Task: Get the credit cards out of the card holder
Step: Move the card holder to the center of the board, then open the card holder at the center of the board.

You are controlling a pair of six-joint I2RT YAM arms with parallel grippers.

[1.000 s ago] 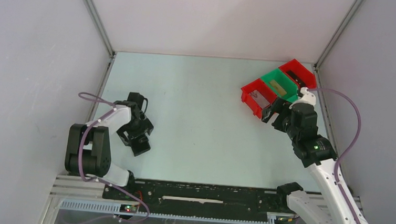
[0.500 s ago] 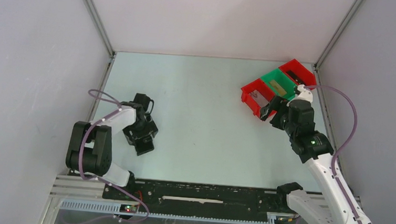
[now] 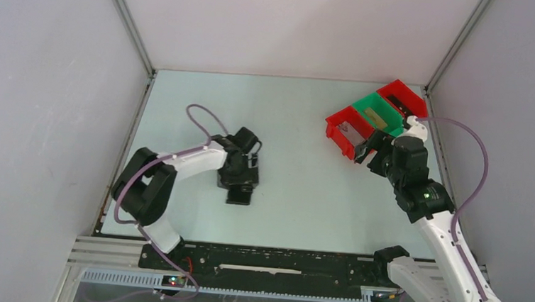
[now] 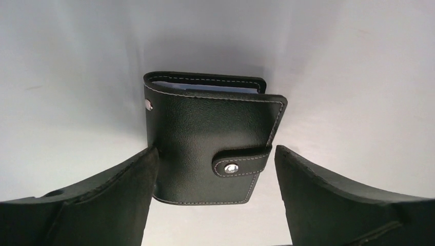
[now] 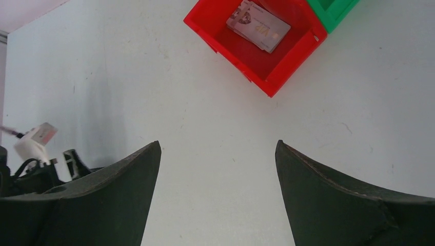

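Note:
The card holder (image 3: 239, 195) is a black bifold wallet lying shut on the table, its strap tab (image 4: 241, 165) snapped closed. In the left wrist view the card holder (image 4: 205, 128) sits between my left gripper's (image 4: 215, 149) open fingers. The left finger touches its edge and the right finger stands apart from it. A thin grey-blue card edge (image 4: 205, 85) shows between the covers. From above, my left gripper (image 3: 239, 184) is over the wallet. My right gripper (image 3: 365, 152) is open and empty, hovering near the bins, and also shows in the right wrist view (image 5: 218, 146).
A row of bins stands at the back right: a red bin (image 3: 338, 120) holding a card (image 5: 259, 25), a green bin (image 3: 377, 112) and a second red bin (image 3: 402, 96). The nearest red bin's wall (image 5: 287, 72) lies just beyond my right fingers. Walls enclose the table.
My left arm has swung right toward the table's middle, and the card holder has moved right with it. My right gripper has stayed near the bins.

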